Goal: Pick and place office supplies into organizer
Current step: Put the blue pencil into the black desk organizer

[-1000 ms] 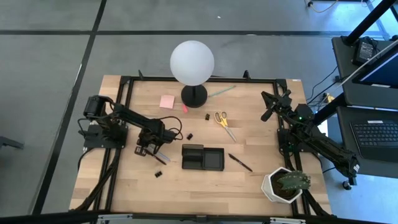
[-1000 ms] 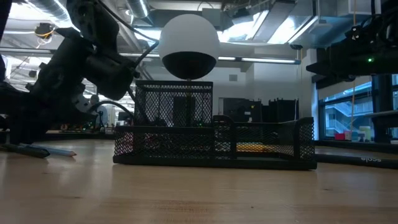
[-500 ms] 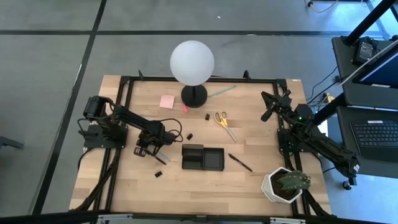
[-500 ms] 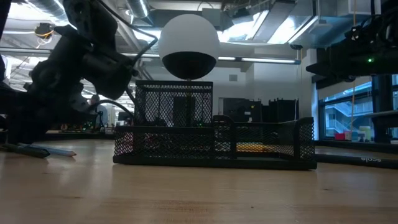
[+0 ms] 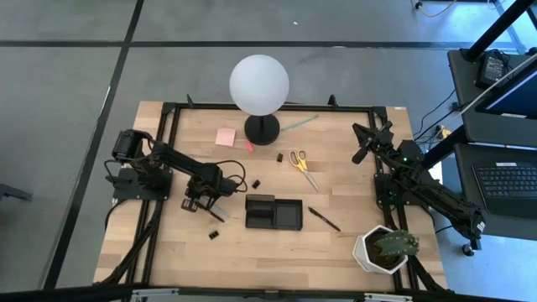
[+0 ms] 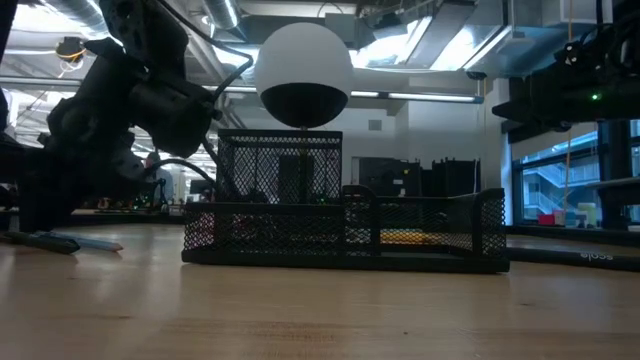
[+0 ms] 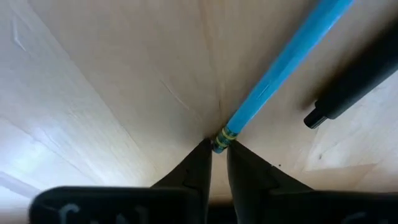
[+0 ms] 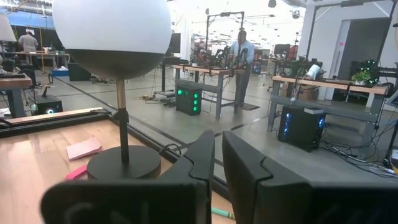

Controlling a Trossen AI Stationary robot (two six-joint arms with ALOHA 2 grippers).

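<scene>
Your left pincer (image 7: 219, 149) is closing on the blue pen (image 7: 283, 68) tip on the table (image 7: 112, 93); right pincer (image 8: 217, 155) nearly closed, empty.

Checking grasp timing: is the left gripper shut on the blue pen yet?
Not yet: in the left wrist view the left gripper is still closing on the blue pen at its banded end, pen lying on the table.
</scene>
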